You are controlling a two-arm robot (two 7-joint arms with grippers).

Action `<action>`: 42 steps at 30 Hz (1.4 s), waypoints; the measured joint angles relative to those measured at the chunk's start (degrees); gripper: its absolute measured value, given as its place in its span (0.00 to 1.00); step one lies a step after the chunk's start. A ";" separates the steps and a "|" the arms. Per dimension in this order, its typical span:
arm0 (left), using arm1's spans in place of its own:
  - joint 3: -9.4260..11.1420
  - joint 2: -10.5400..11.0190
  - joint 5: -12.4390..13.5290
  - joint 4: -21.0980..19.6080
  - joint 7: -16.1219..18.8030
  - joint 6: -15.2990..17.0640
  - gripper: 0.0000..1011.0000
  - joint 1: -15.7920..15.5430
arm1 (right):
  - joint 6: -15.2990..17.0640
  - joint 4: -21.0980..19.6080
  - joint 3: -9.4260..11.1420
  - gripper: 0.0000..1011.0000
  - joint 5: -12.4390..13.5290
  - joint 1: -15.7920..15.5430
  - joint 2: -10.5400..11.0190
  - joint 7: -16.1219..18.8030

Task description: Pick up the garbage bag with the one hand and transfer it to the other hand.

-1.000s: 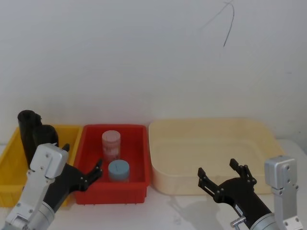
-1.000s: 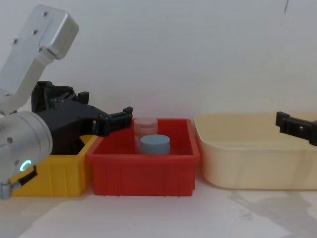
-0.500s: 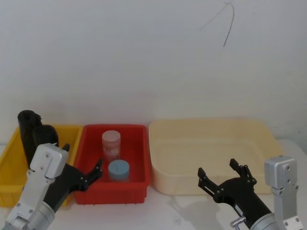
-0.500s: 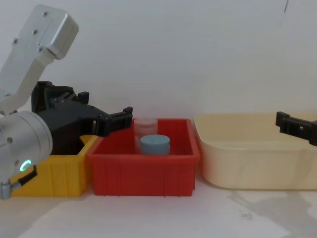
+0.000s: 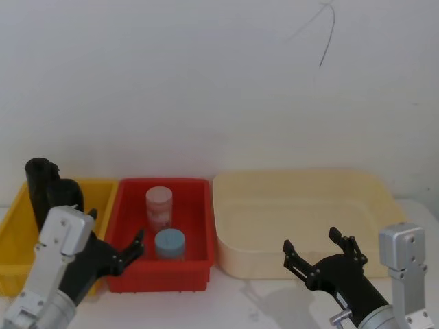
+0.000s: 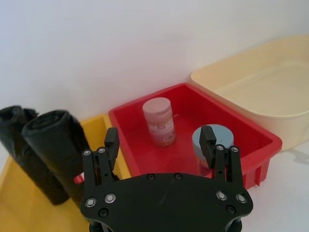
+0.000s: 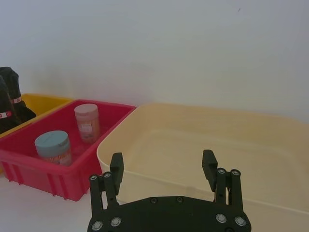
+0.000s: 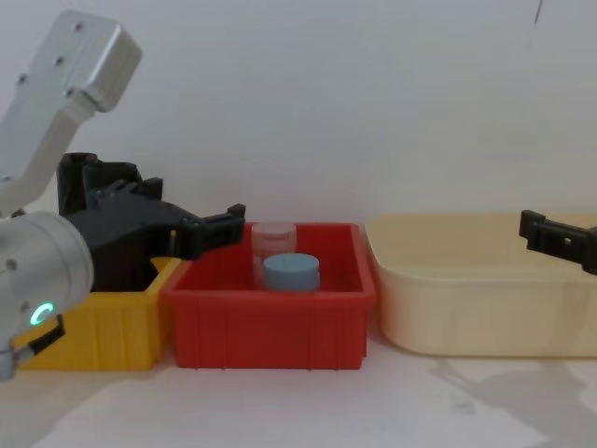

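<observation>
Left gripper (image 5: 116, 232) lower left of head view, fingers spread, empty | garbage bag (image 5: 65, 193) upright in yellow bin (image 5: 17, 240), far left, just beyond and left of that gripper, long axis vertical | right gripper (image 5: 310, 240) lower right, spread, well apart.

We read this as a lab test bench: blank white wall (image 5: 206, 82) above; yellow bin (image 5: 15, 229), red bin (image 5: 164, 277), cream tub (image 5: 302, 205) below.

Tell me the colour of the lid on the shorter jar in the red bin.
The lid is light blue, clear in the head view.
</observation>
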 joint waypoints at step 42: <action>-7.47 -0.25 -6.03 5.78 -2.43 7.38 0.99 -3.12 | 0.00 0.00 0.00 0.99 0.00 0.00 0.00 0.00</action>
